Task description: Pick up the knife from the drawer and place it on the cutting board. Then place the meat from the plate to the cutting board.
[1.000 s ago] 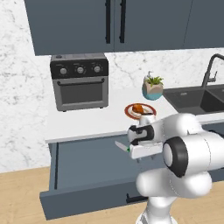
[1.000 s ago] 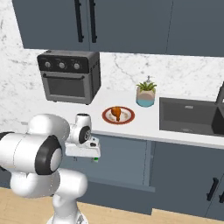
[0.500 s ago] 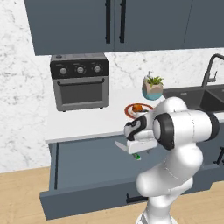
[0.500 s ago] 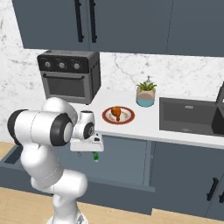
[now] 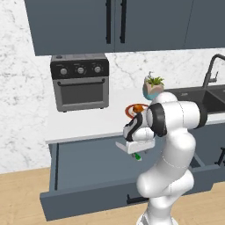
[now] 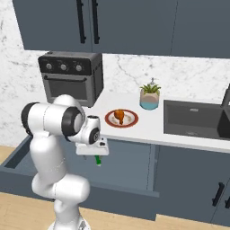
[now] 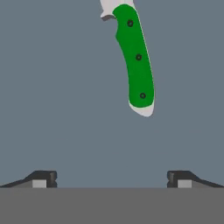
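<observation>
Left base view: the drawer (image 5: 88, 176) is pulled out below the counter. The arm is folded forward over it, wrist bent down, with the gripper (image 5: 137, 154) hanging above the drawer's inside. A bit of green, the knife (image 5: 138, 157), shows just under the hand. The plate (image 5: 130, 108) with the meat (image 5: 138, 107) sits on the counter behind the arm, near a potted plant (image 5: 154, 86) and well right of the toaster oven (image 5: 81, 82).

Right base view: same pose from the other side. The gripper (image 6: 96, 158) points straight down into the drawer (image 6: 27, 173); the knife (image 6: 97, 160) is directly beneath it. The plate (image 6: 129, 120) holds the meat (image 6: 119, 115), untouched.

Hand view: the knife (image 7: 135, 61) lies flat on the drawer (image 7: 52, 96) floor, handle nearest, blade running off the top edge. The fingertips (image 7: 43, 179) stand spread wide, holding nothing, and the knife lies ahead of them, not yet between.

Judgement: the knife looks light, stiff and thin, and lying flat it may slide. The green handle's middle is the sensible hold, with the jaws closing across its narrow width.
</observation>
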You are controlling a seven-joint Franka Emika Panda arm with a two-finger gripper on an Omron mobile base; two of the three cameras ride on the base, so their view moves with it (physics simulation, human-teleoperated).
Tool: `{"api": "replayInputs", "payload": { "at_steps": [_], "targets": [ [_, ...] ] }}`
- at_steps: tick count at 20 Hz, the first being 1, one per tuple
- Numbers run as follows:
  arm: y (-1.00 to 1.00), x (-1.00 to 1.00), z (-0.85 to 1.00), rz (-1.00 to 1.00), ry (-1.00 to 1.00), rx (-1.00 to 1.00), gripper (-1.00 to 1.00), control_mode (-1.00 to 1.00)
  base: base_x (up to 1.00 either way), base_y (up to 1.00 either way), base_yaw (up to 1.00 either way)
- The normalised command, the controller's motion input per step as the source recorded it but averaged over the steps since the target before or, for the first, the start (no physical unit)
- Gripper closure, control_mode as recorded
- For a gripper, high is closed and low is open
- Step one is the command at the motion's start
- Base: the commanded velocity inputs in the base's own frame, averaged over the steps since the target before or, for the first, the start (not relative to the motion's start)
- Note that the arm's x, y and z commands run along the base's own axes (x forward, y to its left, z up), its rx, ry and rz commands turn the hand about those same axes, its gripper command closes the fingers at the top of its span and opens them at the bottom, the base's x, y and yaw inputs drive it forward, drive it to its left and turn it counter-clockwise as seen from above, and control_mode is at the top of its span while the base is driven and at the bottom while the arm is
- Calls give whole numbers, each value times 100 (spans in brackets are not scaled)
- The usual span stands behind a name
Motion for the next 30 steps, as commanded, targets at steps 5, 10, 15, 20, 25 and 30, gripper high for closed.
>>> {"api": "replayInputs", "payload": {
  "at_steps": [5,10,15,20,25,30],
  "targets": [
    [0,22,-33,1,0,0,-100,-100,0,0,0],
    [0,23,-30,0,0,0,-100,-100,0,0,0],
    [-6,20,-18,0,0,1,-100,-100,0,0,0],
    [-4,22,-30,0,0,0,-100,-100,0,0,0],
    [0,24,-27,0,0,1,-100,-100,0,0,0],
    [0,12,-22,0,0,0,-100,-100,0,0,0]
  ]
}}
